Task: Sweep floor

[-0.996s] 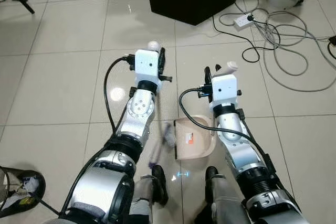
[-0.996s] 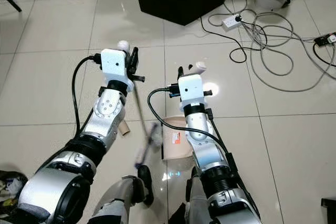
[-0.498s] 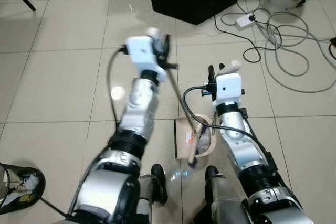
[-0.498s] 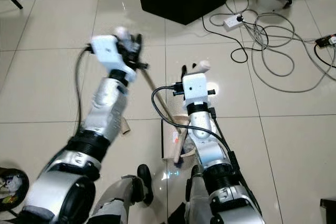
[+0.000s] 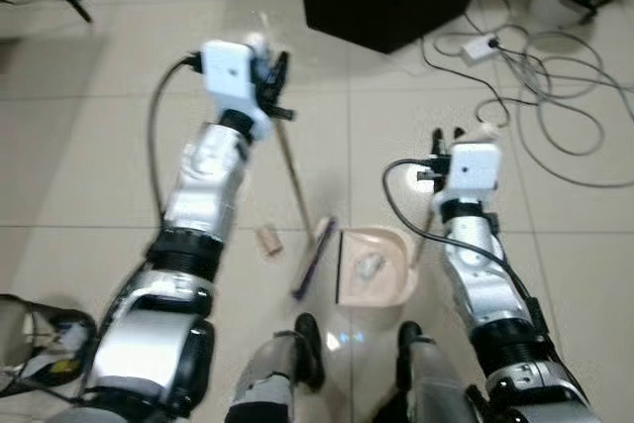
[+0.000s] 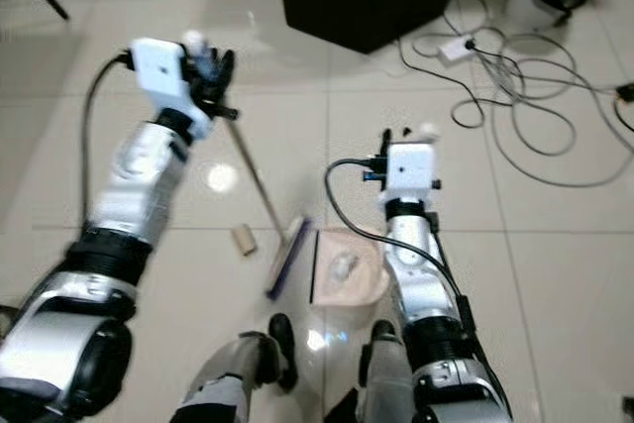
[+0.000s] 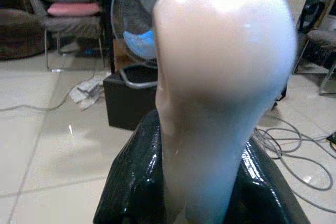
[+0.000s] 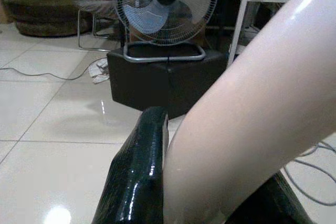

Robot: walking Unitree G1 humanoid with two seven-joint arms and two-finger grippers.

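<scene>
Mostly blurred: both eye views.
Left gripper (image 5: pixel 275 81): clamped on broom (image 5: pixel 297 190) handle, head on floor (image 5: pixel 89 165) just beside dustpan (image 5: pixel 374 266).
Right gripper (image 5: pixel 448 136): closed around dustpan handle.
Dustpan: crumpled scrap inside.
Fan (image 8: pixel 165 3): visible from wrist cameras.
</scene>
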